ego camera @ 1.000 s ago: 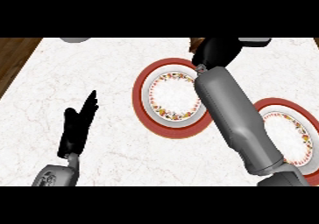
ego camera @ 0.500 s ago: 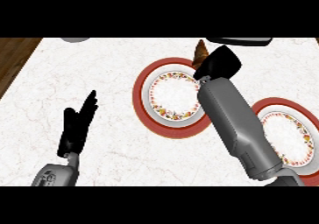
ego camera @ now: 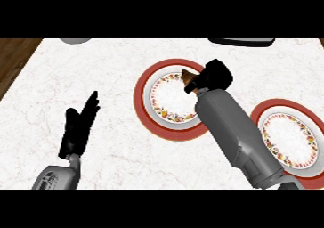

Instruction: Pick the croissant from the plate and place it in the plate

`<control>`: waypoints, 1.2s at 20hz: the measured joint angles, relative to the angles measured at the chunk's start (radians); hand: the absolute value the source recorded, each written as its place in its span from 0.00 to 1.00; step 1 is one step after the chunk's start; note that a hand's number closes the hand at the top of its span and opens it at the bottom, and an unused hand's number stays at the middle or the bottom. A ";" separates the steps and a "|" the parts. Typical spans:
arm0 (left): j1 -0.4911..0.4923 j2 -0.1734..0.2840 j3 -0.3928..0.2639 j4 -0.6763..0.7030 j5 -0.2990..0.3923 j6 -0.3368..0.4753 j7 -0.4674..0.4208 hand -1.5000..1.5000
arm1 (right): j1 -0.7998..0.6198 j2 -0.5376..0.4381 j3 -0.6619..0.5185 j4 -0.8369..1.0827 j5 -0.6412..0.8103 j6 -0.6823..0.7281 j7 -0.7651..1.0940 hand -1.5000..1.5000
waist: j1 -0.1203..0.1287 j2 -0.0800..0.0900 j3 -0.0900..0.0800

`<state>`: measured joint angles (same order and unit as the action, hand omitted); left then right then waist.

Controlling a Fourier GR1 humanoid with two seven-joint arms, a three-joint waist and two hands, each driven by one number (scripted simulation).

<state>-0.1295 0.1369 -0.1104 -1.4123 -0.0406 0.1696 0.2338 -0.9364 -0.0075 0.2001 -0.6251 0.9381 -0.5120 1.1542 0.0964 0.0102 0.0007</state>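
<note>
The right hand [ego camera: 214, 76] curls around the brown croissant [ego camera: 188, 76], over the far rim of a red-rimmed plate [ego camera: 149, 84]. Right of its forearm lies another plate [ego camera: 258, 116]. The left hand [ego camera: 79, 125] rests open.

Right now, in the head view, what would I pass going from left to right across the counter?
Left hand → first plate → croissant, held in the right hand → second plate.
</note>
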 measured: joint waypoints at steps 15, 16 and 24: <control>0.063 0.016 0.030 -0.031 0.008 0.007 -0.005 0.50 | 0.160 0.002 0.178 -0.309 0.017 -0.581 -0.051 0.00 | -0.059 -0.015 0.000; 0.061 0.016 0.031 -0.028 0.006 0.010 -0.007 0.50 | 0.184 0.003 0.208 -0.325 0.017 -0.610 -0.038 0.00 | -0.061 -0.015 0.000; 0.064 0.014 0.042 -0.042 0.006 0.007 0.002 0.50 | 0.246 0.004 0.362 -0.331 0.095 -0.769 0.035 0.00 | -0.070 -0.012 -0.001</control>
<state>-0.0650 0.1508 -0.0687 -1.4546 -0.0342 0.1770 0.2361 -0.6909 -0.0034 0.5617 -0.9560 1.0335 -1.2810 1.1893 0.0265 -0.0013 -0.0002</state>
